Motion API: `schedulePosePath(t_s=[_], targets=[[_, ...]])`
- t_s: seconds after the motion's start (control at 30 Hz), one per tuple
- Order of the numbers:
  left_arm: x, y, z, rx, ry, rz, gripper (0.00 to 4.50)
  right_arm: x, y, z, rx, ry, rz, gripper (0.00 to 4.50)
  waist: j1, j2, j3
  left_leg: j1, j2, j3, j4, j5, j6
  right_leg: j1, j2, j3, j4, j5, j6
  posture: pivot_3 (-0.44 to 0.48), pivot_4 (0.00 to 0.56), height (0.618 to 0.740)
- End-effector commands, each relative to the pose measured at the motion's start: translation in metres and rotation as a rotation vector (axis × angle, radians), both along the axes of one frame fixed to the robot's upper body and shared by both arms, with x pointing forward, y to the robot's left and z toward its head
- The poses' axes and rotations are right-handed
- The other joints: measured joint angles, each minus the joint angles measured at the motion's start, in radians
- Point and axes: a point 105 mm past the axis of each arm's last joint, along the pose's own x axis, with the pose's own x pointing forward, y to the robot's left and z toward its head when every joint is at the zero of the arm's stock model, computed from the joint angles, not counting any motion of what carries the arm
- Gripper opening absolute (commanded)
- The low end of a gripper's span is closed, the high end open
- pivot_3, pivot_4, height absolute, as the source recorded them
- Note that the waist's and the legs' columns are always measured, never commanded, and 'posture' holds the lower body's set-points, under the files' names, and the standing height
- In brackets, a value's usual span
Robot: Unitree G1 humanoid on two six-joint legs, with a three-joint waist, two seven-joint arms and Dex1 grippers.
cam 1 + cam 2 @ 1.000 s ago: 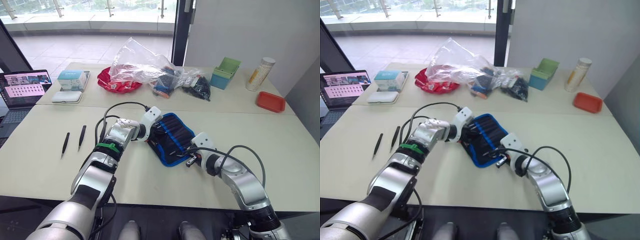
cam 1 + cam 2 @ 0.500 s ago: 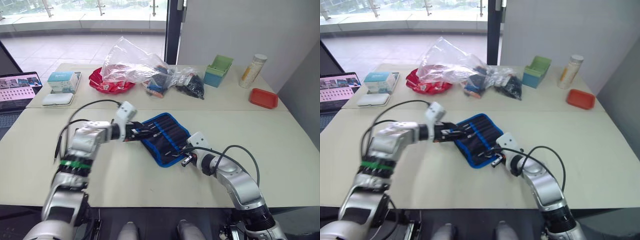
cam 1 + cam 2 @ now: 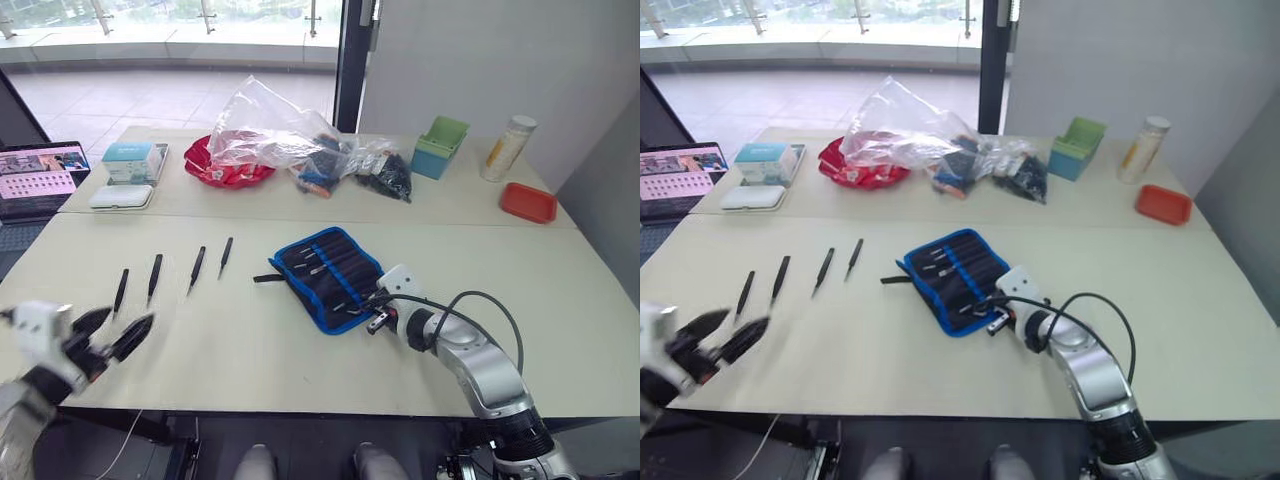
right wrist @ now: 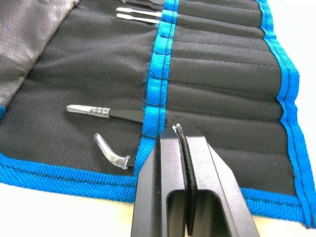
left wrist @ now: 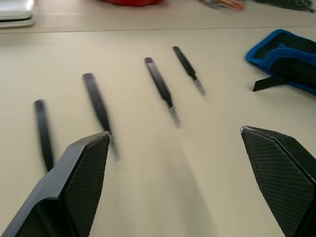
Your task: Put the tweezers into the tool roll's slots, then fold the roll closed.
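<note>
On table, head views: tool roll [image 3: 328, 274] lies open mid-table; four tweezers [image 3: 197, 268] in a row to its left, long axes running away from the robot.
Left wrist view: left gripper [image 5: 187, 163] spread wide, empty, tweezers just ahead.
Right wrist view: right gripper [image 4: 180, 133] closed, empty, on the slots [image 4: 217, 74].

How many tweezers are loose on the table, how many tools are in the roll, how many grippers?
Loose tweezers: 4
Tools seated in the tool roll slots: at least 4
Grippers: 2, left gripper, right gripper
Total: 10
</note>
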Motion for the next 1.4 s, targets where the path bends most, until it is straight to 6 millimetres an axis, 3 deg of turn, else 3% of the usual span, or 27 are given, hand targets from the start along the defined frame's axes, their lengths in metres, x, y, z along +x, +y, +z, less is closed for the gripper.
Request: schedulePosePath(t_s=[0.03, 0.2, 0.37, 0.6, 0.9, 1.17, 1.4], targets=[[-0.029, 0.021, 0.008, 0.049, -0.051, 0.125, 4.48, -0.009, -0.012, -0.034, -0.033, 0.134, -0.029, 0.00, 0.003, -0.004, -0.002, 0.001, 0.000, 0.000, -0.001, 0.000, 0.000, 0.000, 0.000, 0.000, 0.000, 0.000, -0.001, 0.000, 0.150, 0.740], [-0.055, 0.033, -0.003, 0.047, -0.004, 0.228, 4.48, -0.009, -0.011, -0.036, -0.033, 0.144, -0.012, 0.00, 0.005, -0.009, -0.005, 0.006, 0.000, 0.000, -0.003, 0.000, 0.000, 0.005, 0.000, -0.001, -0.003, -0.002, -0.002, 0.000, 0.150, 0.740], [-0.054, 0.031, -0.005, 0.032, 0.000, 0.247, 4.48, -0.006, -0.008, -0.034, -0.030, 0.141, 0.004, 0.00, -0.002, -0.009, -0.005, 0.009, 0.000, 0.000, -0.005, 0.000, 0.000, 0.008, 0.000, 0.000, -0.004, -0.003, -0.003, 0.000, 0.150, 0.740], [-0.020, 0.032, -0.014, 0.035, 0.015, 0.268, 4.48, -0.003, -0.002, -0.030, -0.019, 0.128, 0.012, 0.00, -0.004, -0.010, -0.006, 0.011, 0.000, 0.000, -0.006, 0.000, 0.000, 0.010, 0.000, -0.001, -0.004, -0.003, -0.003, 0.000, 0.150, 0.740], [0.045, 0.034, -0.038, 0.072, 0.084, 0.275, 4.48, 0.000, -0.003, -0.024, -0.004, 0.102, -0.017, 0.00, -0.005, -0.009, -0.006, 0.011, 0.000, 0.000, -0.006, 0.000, 0.000, 0.009, 0.001, 0.000, -0.003, -0.003, -0.003, 0.000, 0.150, 0.740], [0.079, 0.026, -0.059, 0.029, 0.098, 0.281, 4.48, 0.002, -0.004, -0.019, -0.003, 0.089, -0.027, 0.00, 0.000, 0.005, -0.010, 0.013, 0.000, 0.000, -0.006, 0.000, 0.000, 0.011, 0.001, 0.000, -0.002, -0.003, -0.003, 0.000, 0.150, 0.740], [0.087, 0.019, -0.058, 0.021, 0.084, 0.250, 2.38, 0.004, -0.006, -0.017, -0.003, 0.080, -0.037, 0.00, 0.002, 0.008, -0.010, 0.013, -0.001, 0.000, -0.006, 0.000, 0.000, 0.011, 0.000, 0.000, -0.002, -0.003, -0.002, 0.000, 0.150, 0.740]])
